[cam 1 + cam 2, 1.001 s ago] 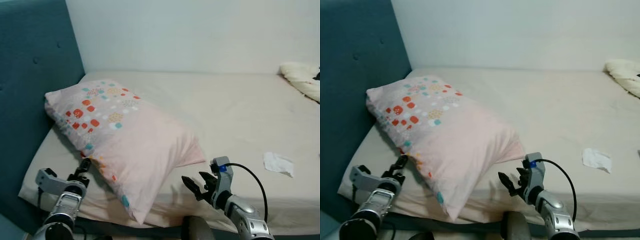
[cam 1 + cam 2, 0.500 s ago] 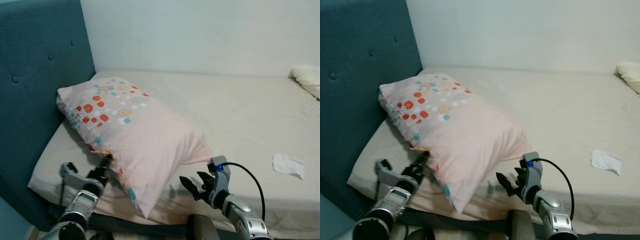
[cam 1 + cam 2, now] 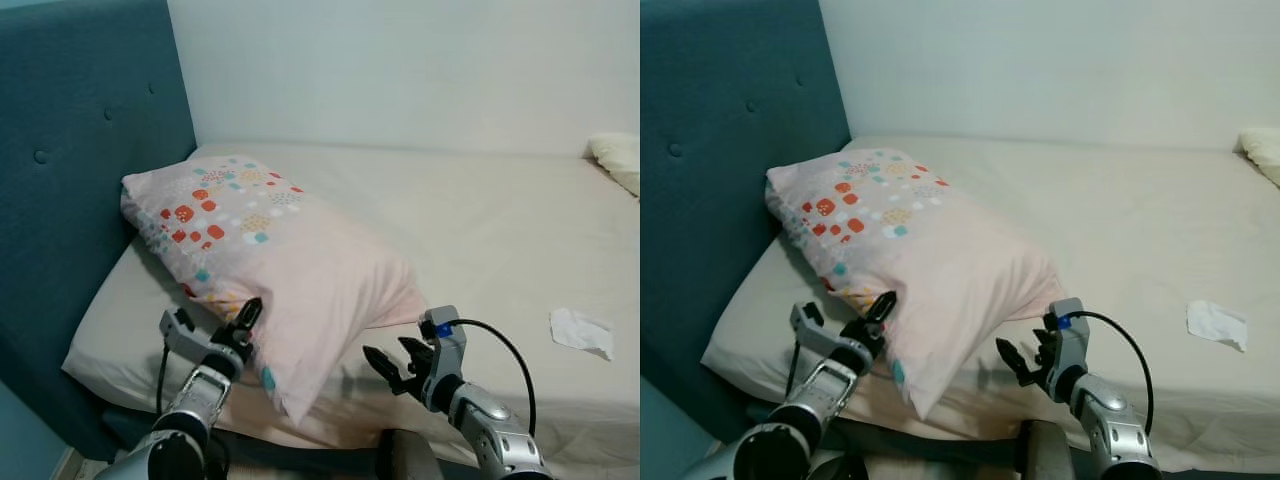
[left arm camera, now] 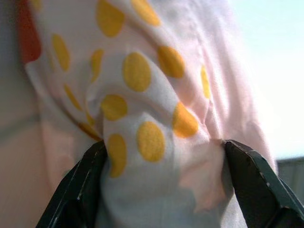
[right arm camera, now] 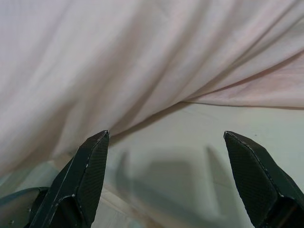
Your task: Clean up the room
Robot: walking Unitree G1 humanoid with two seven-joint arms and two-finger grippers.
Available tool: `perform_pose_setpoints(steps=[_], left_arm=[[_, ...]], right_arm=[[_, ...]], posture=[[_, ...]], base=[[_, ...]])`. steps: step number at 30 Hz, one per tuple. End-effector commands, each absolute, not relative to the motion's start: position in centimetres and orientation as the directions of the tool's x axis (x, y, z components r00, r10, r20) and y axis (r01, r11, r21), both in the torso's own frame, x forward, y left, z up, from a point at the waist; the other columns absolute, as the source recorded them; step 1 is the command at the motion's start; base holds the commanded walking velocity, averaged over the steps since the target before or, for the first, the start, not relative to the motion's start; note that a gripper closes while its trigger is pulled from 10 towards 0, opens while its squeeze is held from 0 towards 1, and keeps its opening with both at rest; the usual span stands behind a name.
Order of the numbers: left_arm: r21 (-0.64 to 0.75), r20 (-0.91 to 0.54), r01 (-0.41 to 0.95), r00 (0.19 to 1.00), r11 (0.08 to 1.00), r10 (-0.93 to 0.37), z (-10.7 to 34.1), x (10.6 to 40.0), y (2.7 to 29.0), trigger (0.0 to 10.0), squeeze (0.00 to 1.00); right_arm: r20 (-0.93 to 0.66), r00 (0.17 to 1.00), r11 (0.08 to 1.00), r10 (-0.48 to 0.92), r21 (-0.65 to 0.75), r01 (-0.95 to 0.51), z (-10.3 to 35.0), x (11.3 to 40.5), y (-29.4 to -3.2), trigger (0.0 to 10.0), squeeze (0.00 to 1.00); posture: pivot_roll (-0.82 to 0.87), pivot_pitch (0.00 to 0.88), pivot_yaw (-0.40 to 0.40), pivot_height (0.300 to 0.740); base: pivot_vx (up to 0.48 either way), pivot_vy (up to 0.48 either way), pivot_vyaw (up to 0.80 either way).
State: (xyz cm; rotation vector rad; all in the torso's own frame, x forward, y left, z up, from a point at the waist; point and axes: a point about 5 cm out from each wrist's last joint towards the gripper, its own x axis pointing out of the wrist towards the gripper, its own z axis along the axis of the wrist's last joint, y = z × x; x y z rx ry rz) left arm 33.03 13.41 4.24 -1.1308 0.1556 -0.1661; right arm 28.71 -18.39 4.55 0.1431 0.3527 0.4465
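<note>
The pillow (image 3: 270, 265), pink with red, teal and yellow dots, lies slantwise on the bed (image 3: 480, 210), its far end up against the teal headboard (image 3: 80, 150) and its near end hanging toward the bed's front edge. The left end effector (image 3: 243, 322) is at that near end's left edge, and in the left wrist view its two black fingers (image 4: 83, 183) stand apart with a fold of the yellow-dotted cover bunched between them, touching both; they have not closed down on it. The right end effector (image 3: 392, 362) hovers just above the sheet to the right of the pillow's near corner, its fingers (image 5: 88, 175) spread wide, with the pink cloth just ahead of them and bare sheet in between. Well to the right of that end effector a crumpled white tissue (image 3: 581, 331) lies on the sheet. A cream blanket (image 3: 618, 158) sits at the bed's far right edge.
</note>
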Motion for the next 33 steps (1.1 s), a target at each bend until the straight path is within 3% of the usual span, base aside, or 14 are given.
perform_pose_setpoints(steps=[1, 2, 21, 23, 24, 30, 32, 33], left_arm=[[-0.909, -0.004, 0.095, 0.972, 0.406, -0.236, 4.8, 33.3, 12.8, 4.6, 0.0], [-0.908, 0.009, 0.111, 0.969, 0.405, -0.247, 5.1, 33.5, 12.6, 0.0, 0.0], [-0.835, 0.005, 0.147, 0.965, 0.53, -0.261, 6.5, 34.6, 14.0, 0.0, 0.0], [-0.719, -0.043, 0.174, 0.955, 0.673, -0.293, 7.4, 35.4, 14.0, 0.0, 0.0], [-0.479, -0.11, 0.2, 0.952, 0.855, -0.285, 8.9, 36.6, 14.3, 0.0, 0.0], [-0.232, -0.122, 0.204, 0.964, 0.951, -0.236, 11.4, 38.0, 15.2, 0.0, 0.0], [0.121, -0.11, 0.212, 0.974, 0.97, -0.199, 14.8, 39.6, 16.0, 0.0, 0.0], [0.231, -0.097, 0.2, 0.978, 0.952, -0.182, 15.9, 40.0, 16.3, 0.0, 0.0]], right_arm=[[-0.305, 0.844, 0.896, 0.44, 0.204, -0.394, 4.5, 28.6, -18.3, 10.0, 0.0], [-0.311, 0.846, 0.9, 0.434, 0.199, -0.389, 4.4, 28.7, -18.3, 10.0, 0.0], [-0.322, 0.863, 0.919, 0.39, 0.188, -0.346, 4.3, 29.0, -18.5, 10.0, 0.0], [-0.322, 0.869, 0.925, 0.376, 0.181, -0.333, 4.4, 29.1, -18.6, 10.0, 0.0], [-0.318, 0.879, 0.933, 0.356, 0.174, -0.314, 4.5, 29.2, -18.8, 10.0, 0.0], [-0.312, 0.886, 0.938, 0.342, 0.177, -0.299, 4.5, 29.3, -18.9, 10.0, 0.0], [-0.308, 0.892, 0.941, 0.33, 0.178, -0.287, 4.5, 29.3, -19.0, 10.0, 0.0], [-0.306, 0.894, 0.942, 0.327, 0.178, -0.284, 4.5, 29.3, -19.0, 10.0, 0.0]], posture=[[-0.03, 0.0, -0.017, 0.346], [-0.03, 0.0, -0.016, 0.346], [-0.02, 0.0, -0.005, 0.346], [-0.02, 0.0, -0.005, 0.346], [-0.02, 0.0, -0.003, 0.346], [-0.02, 0.0, 0.002, 0.346], [-0.04, 0.0, 0.012, 0.346], [-0.04, 0.0, 0.012, 0.346]], base=[[0.0, 0.0, 0.0], [0.0, 0.0, 0.0], [0.0, 0.0, 0.0], [0.0, 0.0, 0.0], [0.0, 0.0, 0.0], [0.0, 0.0, 0.0], [0.0, 0.0, 0.0], [0.0, 0.0, 0.0]])
